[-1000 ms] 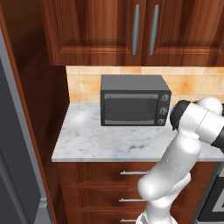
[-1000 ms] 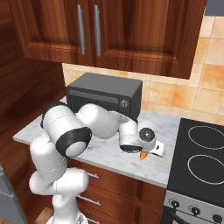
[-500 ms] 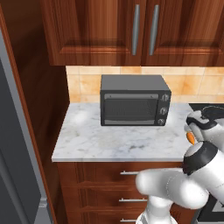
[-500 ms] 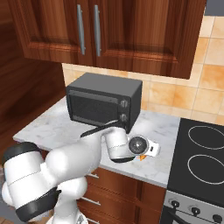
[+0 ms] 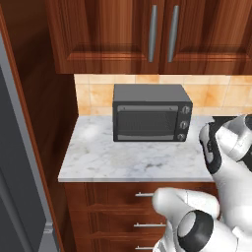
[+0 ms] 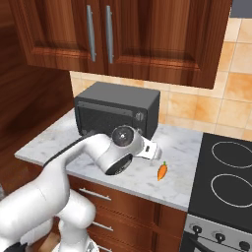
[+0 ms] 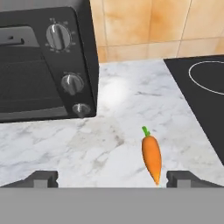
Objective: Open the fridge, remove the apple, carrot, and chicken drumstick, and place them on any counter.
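Note:
The carrot [image 7: 151, 155] lies flat on the marble counter [image 7: 109, 135], green tip toward the wall, free of any grip. My gripper [image 7: 112, 179] is open just behind it, the two dark fingertips [image 7: 43, 177] spread wide, and the carrot sits close to the right one. In the right base view the carrot [image 6: 162, 171] rests on the counter [image 6: 187, 147] just beyond the hand's end [image 6: 155, 153], near the stove. The fridge [image 5: 15, 167] is a dark grey slab at the left edge. Apple and chicken drumstick are out of view.
A dark microwave [image 6: 118, 110] stands at the back of the counter, close to the hand's left. A black stovetop [image 6: 226, 172] borders the counter on the right. Wooden wall cabinets [image 5: 162, 34] hang above, drawers [image 5: 113, 206] below.
The carrot was already on the counter in the earlier frames. It still lies on the counter, the fingers have opened, and the arm has swung into a new pose.

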